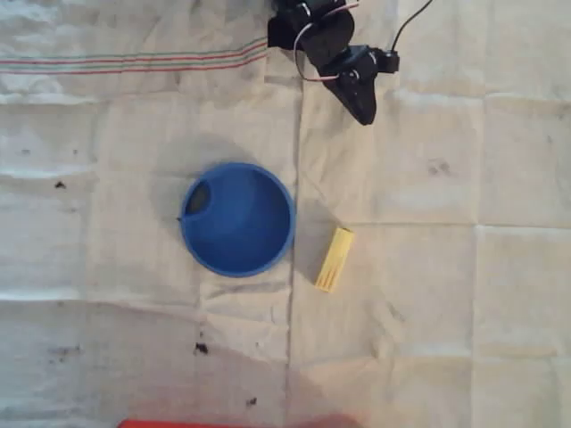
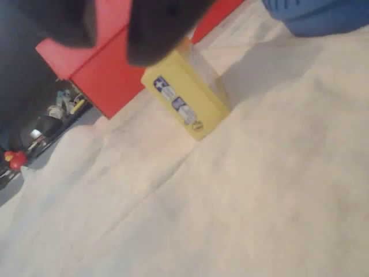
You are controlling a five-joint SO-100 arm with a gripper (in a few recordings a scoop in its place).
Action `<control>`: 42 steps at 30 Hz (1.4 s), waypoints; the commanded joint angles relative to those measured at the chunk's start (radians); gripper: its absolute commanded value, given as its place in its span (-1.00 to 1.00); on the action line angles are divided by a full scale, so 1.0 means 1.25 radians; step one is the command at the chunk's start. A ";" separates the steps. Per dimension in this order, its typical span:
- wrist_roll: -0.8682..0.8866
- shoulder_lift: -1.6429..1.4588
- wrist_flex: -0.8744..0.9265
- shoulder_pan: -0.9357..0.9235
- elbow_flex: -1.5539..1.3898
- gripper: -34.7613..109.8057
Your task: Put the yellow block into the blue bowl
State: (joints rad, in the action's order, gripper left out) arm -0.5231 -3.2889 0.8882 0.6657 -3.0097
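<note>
A blue bowl (image 1: pixel 237 218) sits left of centre on a cloth-covered bench (image 1: pixel 446 339) in the overhead view, open side up and holding nothing, with a small dark mark near its inner rim at about ten o'clock. Just beside it, at roughly four o'clock from the bowl and not touching it, a yellow block (image 1: pixel 335 259) lies flat on the cloth, its long axis running from one o'clock to seven o'clock. Well apart from both, at about one o'clock from the bowl near the top edge, the black gripper (image 1: pixel 364 109) points down toward the block; it carries nothing, though whether it is parted or closed cannot be told. The wrist view looks past dark, blurred gripper parts to the block (image 2: pixel 185 98) ahead, a red box (image 2: pixel 109 75) behind it and the bowl's (image 2: pixel 323 14) edge at upper right. The task appears to be at the approach step, the block not yet picked up. The next move likely calls for reaching toward six o'clock, lowering over the block and closing across its narrow width.
</note>
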 commanded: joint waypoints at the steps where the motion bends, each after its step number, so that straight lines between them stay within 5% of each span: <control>1: 0.006 -0.087 -0.013 -0.010 -0.117 -0.52; 10: 0.007 0.025 -0.012 -0.006 0.077 -0.52; 24: -0.006 0.865 0.001 -0.039 0.753 -0.52; 42: -0.323 1.621 0.248 -0.185 1.579 -0.51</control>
State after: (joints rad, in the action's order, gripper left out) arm -0.8590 -1.2993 1.1520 0.4694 -1.2640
